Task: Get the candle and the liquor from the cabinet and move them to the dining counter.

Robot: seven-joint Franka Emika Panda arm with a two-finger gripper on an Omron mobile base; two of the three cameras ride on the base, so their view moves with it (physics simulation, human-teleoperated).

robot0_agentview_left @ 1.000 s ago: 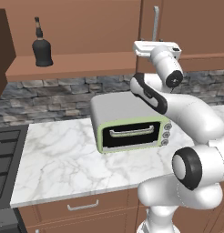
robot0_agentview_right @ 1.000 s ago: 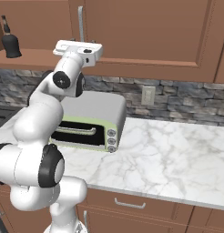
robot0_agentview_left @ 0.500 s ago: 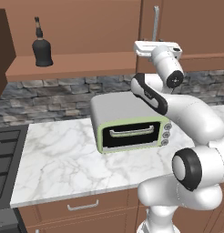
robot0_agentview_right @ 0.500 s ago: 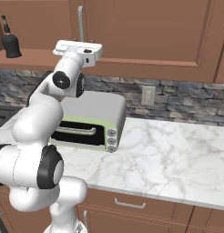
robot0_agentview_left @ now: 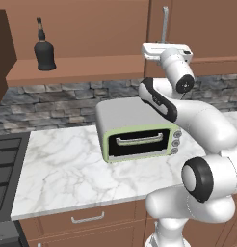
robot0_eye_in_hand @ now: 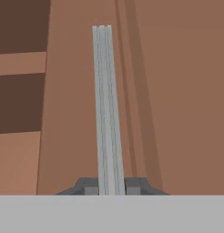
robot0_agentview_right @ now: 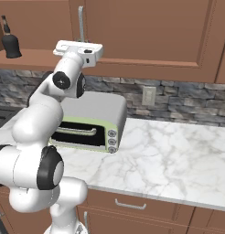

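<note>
Up at the cabinet [robot0_agentview_right: 146,32], the gripper [robot0_eye_in_hand: 110,185] has its 2 fingertips [robot0_eye_in_hand: 89,186] pressed against either side of the vertical silver bar handle [robot0_eye_in_hand: 107,104], pinching it near its lower end. From the left base camera the handle [robot0_agentview_left: 164,24] rises at 12 o'clock above the white hand. On the open wooden shelf [robot0_agentview_left: 77,67], well apart at 9 o'clock from the hand, stands the black liquor [robot0_agentview_left: 44,52] bottle, also seen far left from the right base camera [robot0_agentview_right: 10,42]. Below, a toaster oven [robot0_agentview_left: 139,132] sits on the marble worktop [robot0_agentview_left: 62,169].
</note>
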